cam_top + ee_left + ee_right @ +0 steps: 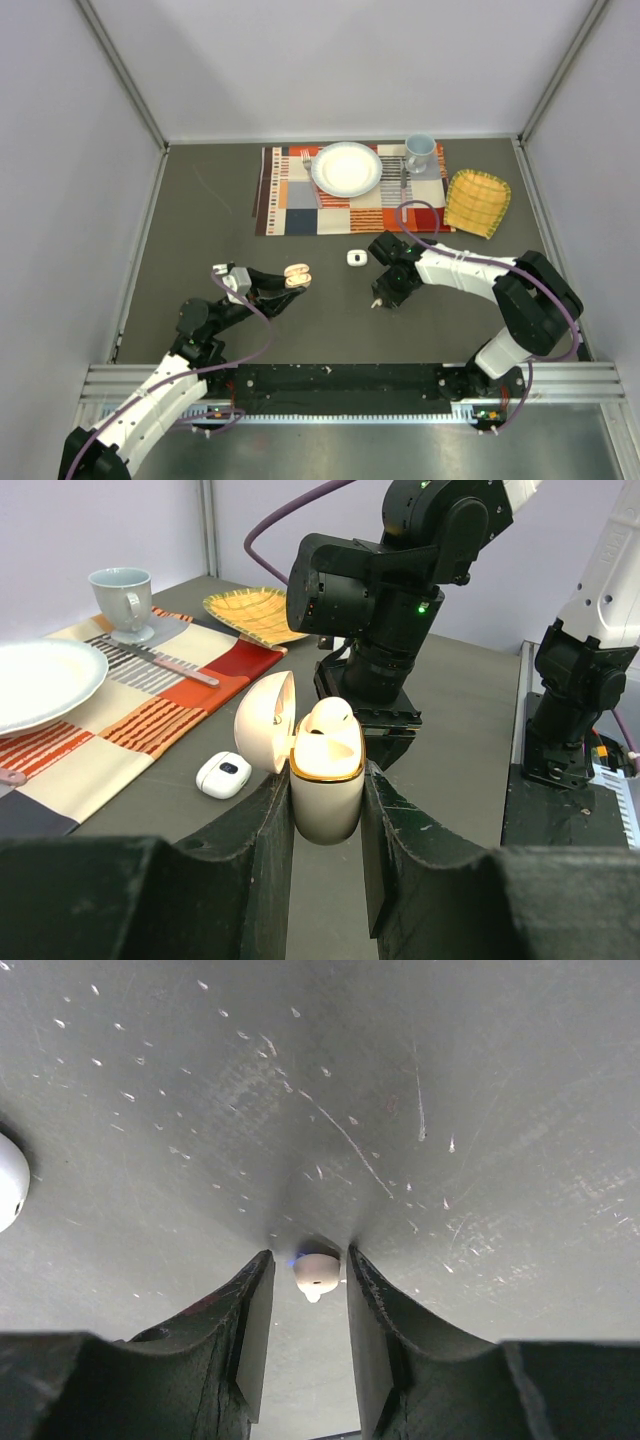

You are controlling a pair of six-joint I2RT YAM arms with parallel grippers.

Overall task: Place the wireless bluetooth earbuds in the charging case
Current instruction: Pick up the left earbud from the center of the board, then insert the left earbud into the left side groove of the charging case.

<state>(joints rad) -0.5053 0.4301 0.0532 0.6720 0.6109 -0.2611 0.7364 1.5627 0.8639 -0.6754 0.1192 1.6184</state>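
High rear overview of table (200,230); two close, low wrist views

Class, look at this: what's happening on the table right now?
The left gripper holds an open case, one earbud seated in it. The right gripper is down at the table, jaws either side of a loose earbud, not visibly clamped. A white case lies near the placemat.

Laboratory robot test cell: plain pale wall panels (60,150) joined by metal posts (123,75) enclose a grey table (200,220); two robot arms (470,270) are bolted to an aluminium rail (560,385); placemat (300,215), plate (347,168) and mug (420,152) sit at the far side.
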